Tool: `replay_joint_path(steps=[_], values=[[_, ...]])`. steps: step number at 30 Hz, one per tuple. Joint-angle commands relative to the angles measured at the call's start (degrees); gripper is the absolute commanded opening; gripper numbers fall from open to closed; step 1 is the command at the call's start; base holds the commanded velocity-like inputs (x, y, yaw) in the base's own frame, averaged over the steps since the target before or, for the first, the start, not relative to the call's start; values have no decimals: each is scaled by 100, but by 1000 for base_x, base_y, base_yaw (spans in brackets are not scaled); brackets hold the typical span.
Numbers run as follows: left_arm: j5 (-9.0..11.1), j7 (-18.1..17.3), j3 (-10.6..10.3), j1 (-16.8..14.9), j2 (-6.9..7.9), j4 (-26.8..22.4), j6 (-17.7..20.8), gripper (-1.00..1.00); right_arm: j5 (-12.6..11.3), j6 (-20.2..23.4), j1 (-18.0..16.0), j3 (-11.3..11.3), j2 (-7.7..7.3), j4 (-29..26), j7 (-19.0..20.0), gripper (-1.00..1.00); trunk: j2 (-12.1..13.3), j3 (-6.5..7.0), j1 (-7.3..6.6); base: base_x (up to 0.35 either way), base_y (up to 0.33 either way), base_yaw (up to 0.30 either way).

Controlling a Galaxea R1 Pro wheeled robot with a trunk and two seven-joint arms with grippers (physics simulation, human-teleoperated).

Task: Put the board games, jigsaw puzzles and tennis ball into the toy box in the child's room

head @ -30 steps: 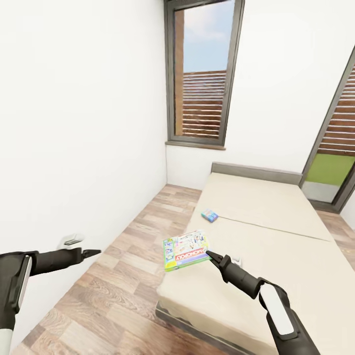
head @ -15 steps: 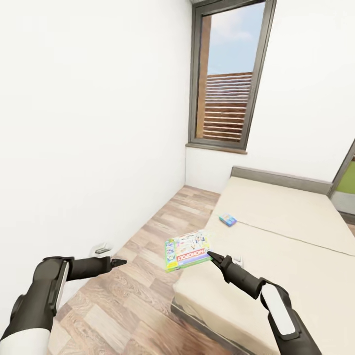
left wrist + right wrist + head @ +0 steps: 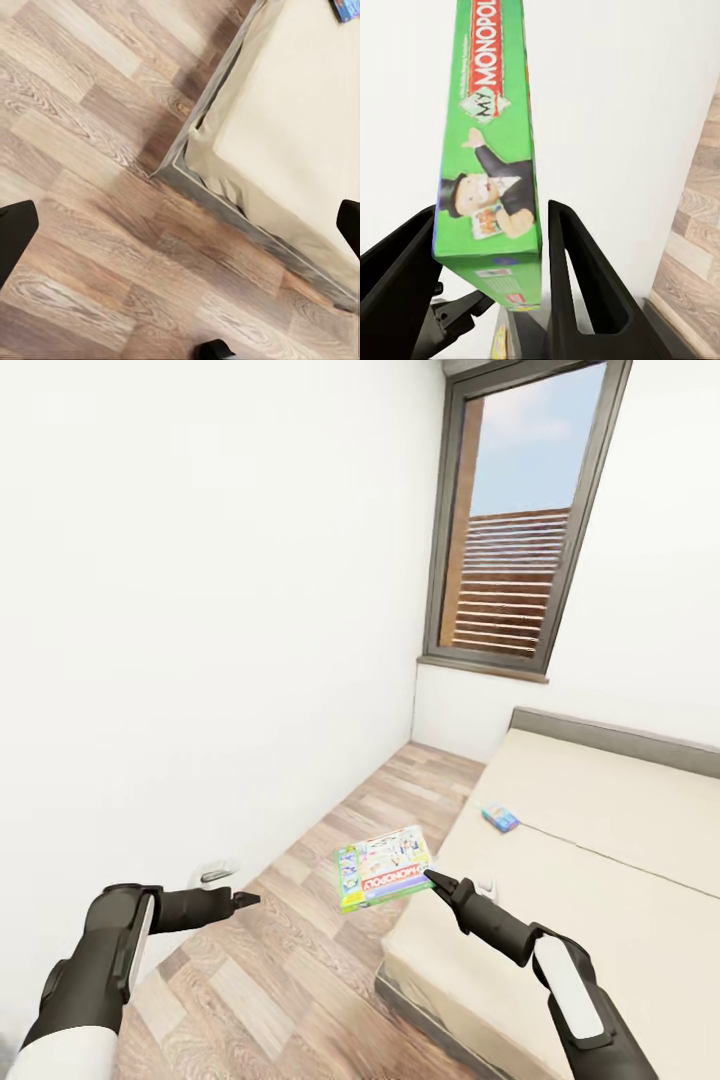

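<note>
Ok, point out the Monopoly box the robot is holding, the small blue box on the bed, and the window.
Monopoly box (image 3: 384,867), head view, middle of its printed lid.
Small blue box (image 3: 500,818), head view, centre of its top face.
Window (image 3: 522,520), head view, middle of the glass pane.

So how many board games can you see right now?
2. A green Monopoly box is held in the right gripper, out over the floor beside the bed. A small blue box lies on the bed. Others may be out of view.
</note>
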Motion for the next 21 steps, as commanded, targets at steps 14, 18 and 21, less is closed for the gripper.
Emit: replay_joint_path(steps=[14,18,21], values=[[-96,63,-131,-7,-261,-13,17,100,-36,42,-2,-13,-37,-4,19,-100,476,219,-264,-66,0,73],[-70,59,-138,-7,-262,-21,26,100,-34,42,-1,-13,-37,-4,19,-100,476,219,-264,0,0,0],[-56,60,-140,-6,-259,-25,18,100,-33,42,-2,-13,-34,-4,19,-100,476,219,-264,0,0,0]])
